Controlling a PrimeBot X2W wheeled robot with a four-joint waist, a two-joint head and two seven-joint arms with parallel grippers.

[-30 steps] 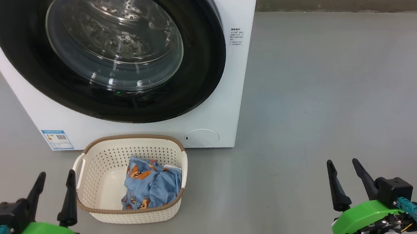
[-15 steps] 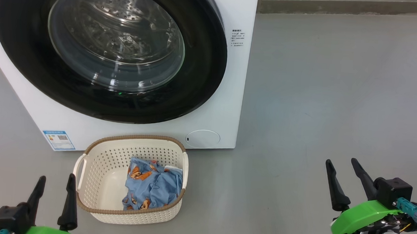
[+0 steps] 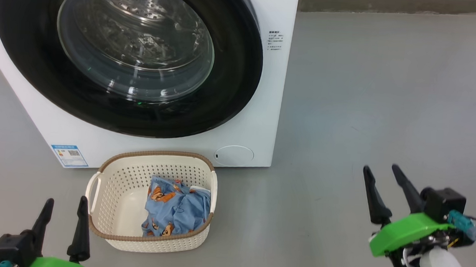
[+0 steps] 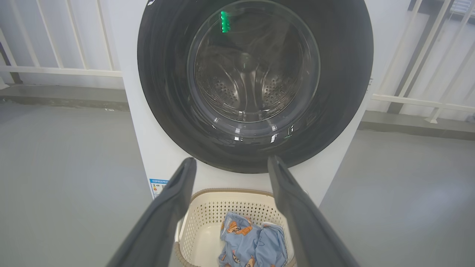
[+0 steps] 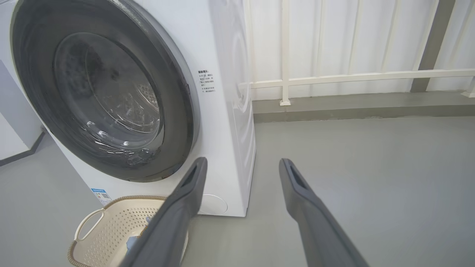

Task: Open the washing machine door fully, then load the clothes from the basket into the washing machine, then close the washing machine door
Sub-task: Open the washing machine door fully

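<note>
1. Clearly, no step is finished yet: the washing machine door point(image 3: 126, 54), glossy black around bulging glass, is sitting shut on the washing machine point(image 3: 267, 110).
2. The clothes point(image 3: 178, 209), blue with bears, are lying bunched in the basket point(image 3: 157, 154), just before the machine.
3. The left gripper point(image 3: 67, 200) and right gripper point(image 3: 380, 167) are hanging spread, grasping nothing.

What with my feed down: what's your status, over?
Left gripper, right gripper: jaws open, empty. Door shut; clothes in basket. Basket on floor before washer, below door.
</note>
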